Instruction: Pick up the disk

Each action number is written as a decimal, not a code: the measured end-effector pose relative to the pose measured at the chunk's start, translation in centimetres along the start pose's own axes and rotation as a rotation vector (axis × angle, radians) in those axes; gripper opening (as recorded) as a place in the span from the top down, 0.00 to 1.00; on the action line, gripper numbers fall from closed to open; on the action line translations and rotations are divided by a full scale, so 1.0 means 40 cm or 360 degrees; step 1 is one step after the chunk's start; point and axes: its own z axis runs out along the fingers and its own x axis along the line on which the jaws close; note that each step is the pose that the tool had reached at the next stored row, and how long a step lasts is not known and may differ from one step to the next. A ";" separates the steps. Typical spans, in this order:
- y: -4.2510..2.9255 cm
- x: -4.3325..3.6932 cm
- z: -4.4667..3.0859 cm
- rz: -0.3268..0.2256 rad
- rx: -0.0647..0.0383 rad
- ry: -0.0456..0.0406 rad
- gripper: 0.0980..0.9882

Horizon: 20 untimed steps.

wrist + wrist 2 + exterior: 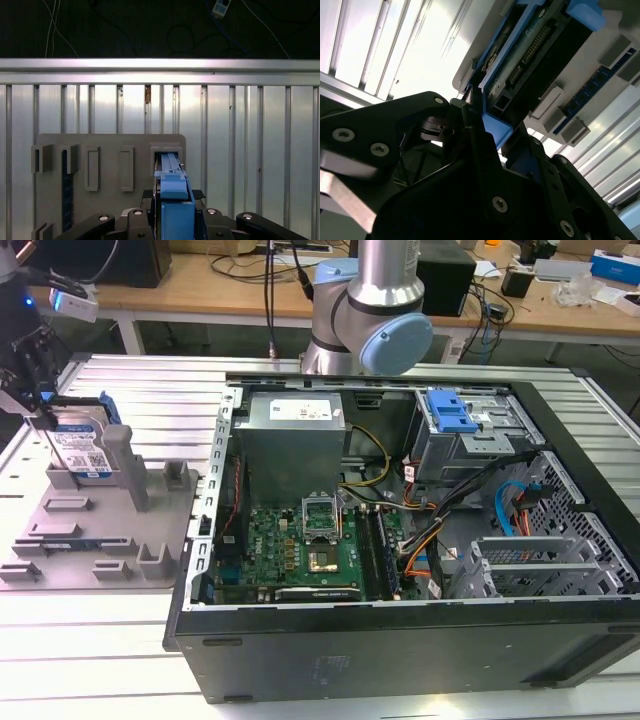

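Observation:
The disk (82,446) stands on edge in a slot at the back of the grey holder tray (105,535), its white-and-blue label facing the front, at the exterior view's far left. My gripper (48,430) reaches down over it from above. In the first wrist view the disk's blue rail (173,197) runs between the black fingers (150,197), which press against both of its sides. In the second wrist view the disk's circuit-board side (530,47) and blue rail sit between the fingers, over the tray (465,75). The gripper is shut on the disk.
An open computer case (400,640) lies on the slatted metal table (90,660) to the exterior view's right of the tray, with a blue drive-bay bracket (448,412) inside. The arm's base (385,300) rises behind the case. The tray's upright posts (177,478) stand beside the disk.

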 end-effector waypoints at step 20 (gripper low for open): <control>0.002 0.002 -0.052 0.0000 0.0002 -0.0002 0.70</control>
